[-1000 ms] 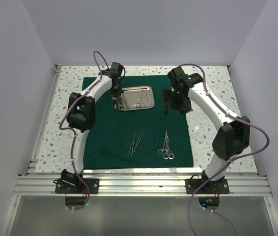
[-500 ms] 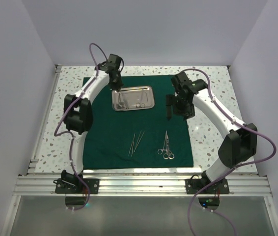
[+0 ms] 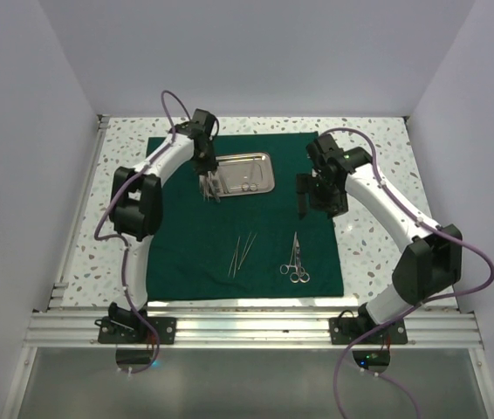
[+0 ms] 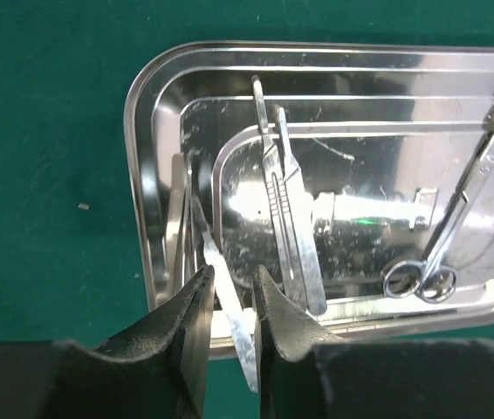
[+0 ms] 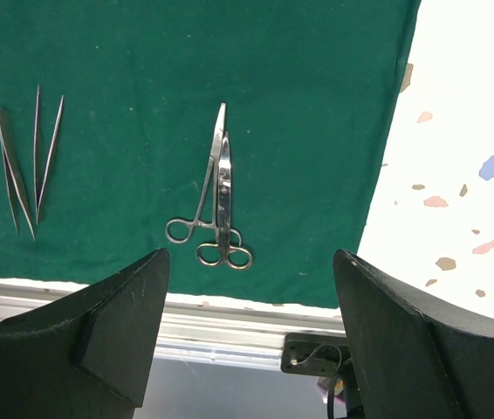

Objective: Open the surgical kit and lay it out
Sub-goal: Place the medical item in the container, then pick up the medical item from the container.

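Left claw (image 4: 234, 284): fingers a narrow gap apart astride a flat steel instrument (image 4: 216, 253) that pokes out over the near-left rim of the steel tray (image 4: 155, 105); can't tell if it's pinched or loose. Tray holds two slim handles (image 4: 286, 218) and small scissors (image 4: 443, 253), and sits at the far middle of the green cloth (image 3: 186, 244), which lies flat on the worktop (image 3: 369, 253). Right claw (image 3: 302, 202): fingers wide apart, empty, above the cloth's right side, with ring-handled instruments (image 5: 219, 201) and thin pointed instruments (image 5: 29, 166) on the cloth's near half.
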Controlling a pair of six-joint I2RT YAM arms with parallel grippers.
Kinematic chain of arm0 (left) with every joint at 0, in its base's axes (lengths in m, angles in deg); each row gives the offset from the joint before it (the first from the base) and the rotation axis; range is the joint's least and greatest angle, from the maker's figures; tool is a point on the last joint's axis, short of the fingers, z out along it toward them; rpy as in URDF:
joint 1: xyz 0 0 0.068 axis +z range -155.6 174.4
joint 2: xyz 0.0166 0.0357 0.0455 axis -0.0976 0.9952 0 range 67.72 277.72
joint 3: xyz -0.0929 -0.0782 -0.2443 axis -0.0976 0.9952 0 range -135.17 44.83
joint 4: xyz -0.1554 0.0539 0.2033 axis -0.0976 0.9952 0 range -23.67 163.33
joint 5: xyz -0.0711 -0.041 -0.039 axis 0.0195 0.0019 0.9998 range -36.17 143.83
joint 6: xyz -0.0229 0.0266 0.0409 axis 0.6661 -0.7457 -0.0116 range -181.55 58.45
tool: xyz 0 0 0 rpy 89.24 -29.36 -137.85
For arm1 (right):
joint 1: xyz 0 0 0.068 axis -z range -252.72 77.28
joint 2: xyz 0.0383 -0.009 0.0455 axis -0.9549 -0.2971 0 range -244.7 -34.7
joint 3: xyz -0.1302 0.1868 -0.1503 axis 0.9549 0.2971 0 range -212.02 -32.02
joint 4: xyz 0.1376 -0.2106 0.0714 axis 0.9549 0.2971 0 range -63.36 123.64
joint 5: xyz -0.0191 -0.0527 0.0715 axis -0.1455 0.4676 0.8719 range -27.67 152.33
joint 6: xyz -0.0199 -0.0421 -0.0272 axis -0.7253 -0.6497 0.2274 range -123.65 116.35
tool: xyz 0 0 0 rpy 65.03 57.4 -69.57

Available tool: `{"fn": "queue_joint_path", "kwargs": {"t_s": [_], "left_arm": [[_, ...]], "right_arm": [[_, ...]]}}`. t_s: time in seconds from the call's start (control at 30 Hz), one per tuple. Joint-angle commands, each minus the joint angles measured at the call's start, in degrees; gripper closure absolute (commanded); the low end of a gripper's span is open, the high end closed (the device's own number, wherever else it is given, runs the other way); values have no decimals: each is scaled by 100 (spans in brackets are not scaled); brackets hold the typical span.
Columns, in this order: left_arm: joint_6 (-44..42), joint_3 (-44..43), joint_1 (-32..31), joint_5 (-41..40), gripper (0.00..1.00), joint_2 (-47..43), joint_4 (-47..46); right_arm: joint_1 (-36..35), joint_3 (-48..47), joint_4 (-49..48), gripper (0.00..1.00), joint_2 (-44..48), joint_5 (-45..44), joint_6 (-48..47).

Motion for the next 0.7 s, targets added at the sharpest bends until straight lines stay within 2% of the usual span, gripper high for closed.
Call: {"fn": "queue_joint_path", "kwargs": {"t_s": [0.0, 0.23, 0.67], "left_arm": [[46, -339, 7, 31, 72, 242, -228], [20, -419, 16, -418, 76, 190, 18], [-86, 311, -116, -524, 81, -268, 1]], "right_arm": [[19, -44, -38, 20, 285, 4, -143], [10, 43, 15, 20, 390, -110, -117], [19, 17, -20, 20, 285, -145, -46]]}}
